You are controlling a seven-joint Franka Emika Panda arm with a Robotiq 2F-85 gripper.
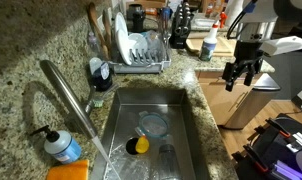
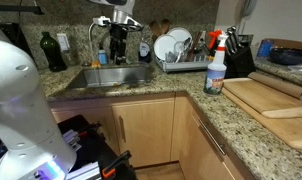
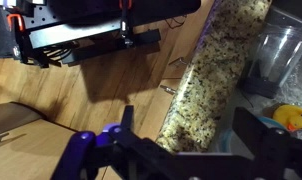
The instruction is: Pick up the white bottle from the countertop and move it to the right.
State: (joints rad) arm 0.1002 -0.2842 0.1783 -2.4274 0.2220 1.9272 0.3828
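The white bottle with a bluish label stands upright on the granite countertop beside the dish rack. It also shows in an exterior view near the counter corner. My gripper hangs open and empty above the counter's front strip by the sink, well apart from the bottle. In the wrist view my two fingers are spread wide over the countertop edge, with wooden floor on one side and the sink on the other. The gripper also shows in an exterior view.
The steel sink holds a glass and a yellow item. A curved faucet, a blue pump bottle, a dish rack with plates, a wooden cutting board and a dark bottle are around it.
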